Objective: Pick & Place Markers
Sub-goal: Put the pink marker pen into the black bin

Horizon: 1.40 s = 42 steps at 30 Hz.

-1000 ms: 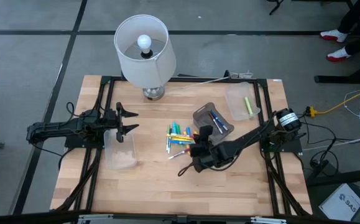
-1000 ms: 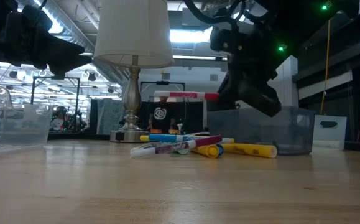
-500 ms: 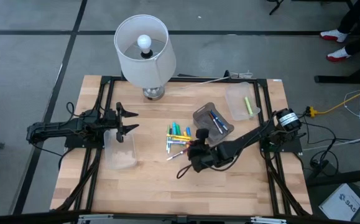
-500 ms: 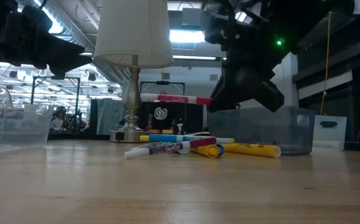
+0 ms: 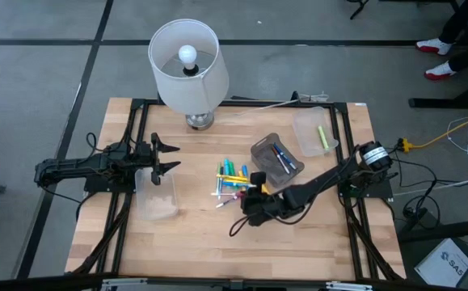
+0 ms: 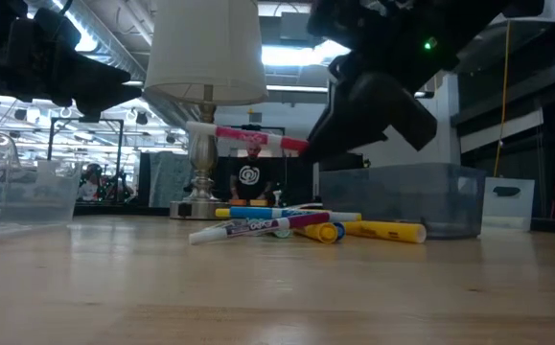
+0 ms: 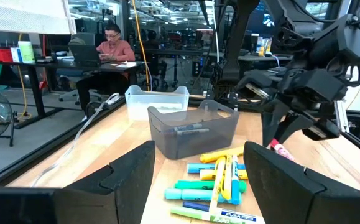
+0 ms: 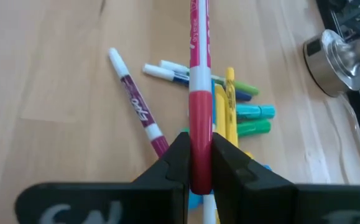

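Several markers (image 5: 234, 178) in yellow, green, blue and purple lie in a loose pile mid-table, also seen in the low view (image 6: 296, 226) and the left wrist view (image 7: 220, 180). My right gripper (image 5: 248, 212) hovers just near-side of the pile, shut on a red-pink marker (image 6: 248, 137). My left gripper (image 5: 165, 158) waits open at the table's left, above a clear bin (image 5: 157, 194). A grey bin (image 5: 274, 153) holds blue markers. A clear bin (image 5: 314, 133) holds one yellow-green marker. My right gripper (image 8: 199, 146) pinches the red-pink marker by its dark red section (image 8: 199, 124) between the two fingers (image 8: 173, 162). The marker runs along the fingers and sticks out ahead of them toward the table's left. It is lifted clear of the table, near level, free end (image 6: 196, 126) slightly higher.
A table lamp (image 5: 187, 69) with a white shade stands at the far edge, its metal base (image 8: 344, 56) beyond the pile. A purple-and-white marker (image 8: 136, 106) lies apart on the near side of the pile. Bare wood shows along the near edge (image 5: 217, 250). A person sits in the room behind.
My right gripper, still shut on the red-pink marker, has moved toward the near edge and slightly left, away from the pile. In the low view the marker has travelled left, risen a little and tipped so its free end points higher.
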Available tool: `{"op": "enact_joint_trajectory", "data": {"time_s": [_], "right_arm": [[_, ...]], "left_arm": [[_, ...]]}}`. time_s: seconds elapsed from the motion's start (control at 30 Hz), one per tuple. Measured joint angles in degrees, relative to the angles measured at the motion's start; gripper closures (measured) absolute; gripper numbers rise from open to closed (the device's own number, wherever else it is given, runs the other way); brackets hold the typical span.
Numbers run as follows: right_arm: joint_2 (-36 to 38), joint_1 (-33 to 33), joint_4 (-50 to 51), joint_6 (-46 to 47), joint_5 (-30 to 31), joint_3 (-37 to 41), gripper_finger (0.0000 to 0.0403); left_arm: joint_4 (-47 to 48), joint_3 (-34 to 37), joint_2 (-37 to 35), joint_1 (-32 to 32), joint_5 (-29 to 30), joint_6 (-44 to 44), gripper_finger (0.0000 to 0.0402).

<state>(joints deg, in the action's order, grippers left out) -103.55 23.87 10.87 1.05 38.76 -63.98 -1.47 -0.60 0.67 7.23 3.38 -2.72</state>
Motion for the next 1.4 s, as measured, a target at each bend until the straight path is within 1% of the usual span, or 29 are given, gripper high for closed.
{"op": "enact_joint_trajectory", "data": {"time_s": [0.3,0.43,0.7,0.8,0.93,1.0,1.13,1.3,1.4], "right_arm": [[0.0,0.4,-7.8,-2.9,0.2,0.0,0.036],[0.0,0.3,-9.3,-4.7,0.2,0.0,0.036],[0.0,0.3,-11.2,-4.6,1.2,0.0,0.0359],[0.0,0.3,-10.2,-4.6,5.7,0.0,0.0359],[0.3,0.3,-6.9,-3.7,14.2,0.0,0.0359],[0.4,0.3,-6.4,-3.1,17.5,0.0,0.0359],[0.4,0.4,-6.3,-3.2,22.2,0.0,0.0359],[1.5,0.4,-4.6,-3.0,29.7,0.0,0.0359],[2.5,0.4,-1.5,-1.5,31.1,0.0,0.0359]], "left_arm": [[0.0,0.0,0.0,0.0,0.0,0.0,0.016],[0.0,0.0,0.0,0.0,0.0,0.0,0.016],[0.0,0.0,0.0,0.0,0.0,0.0,0.016],[0.0,0.0,0.0,0.0,0.0,0.0,0.016],[0.0,0.0,0.0,0.0,0.0,0.0,0.016],[0.0,0.0,0.0,0.0,0.0,0.0,0.016],[0.0,0.0,0.0,0.0,0.0,0.0,0.016],[0.0,0.0,0.0,0.0,0.0,0.0,0.016],[0.0,0.0,0.0,0.0,0.0,0.0,0.016]]}}
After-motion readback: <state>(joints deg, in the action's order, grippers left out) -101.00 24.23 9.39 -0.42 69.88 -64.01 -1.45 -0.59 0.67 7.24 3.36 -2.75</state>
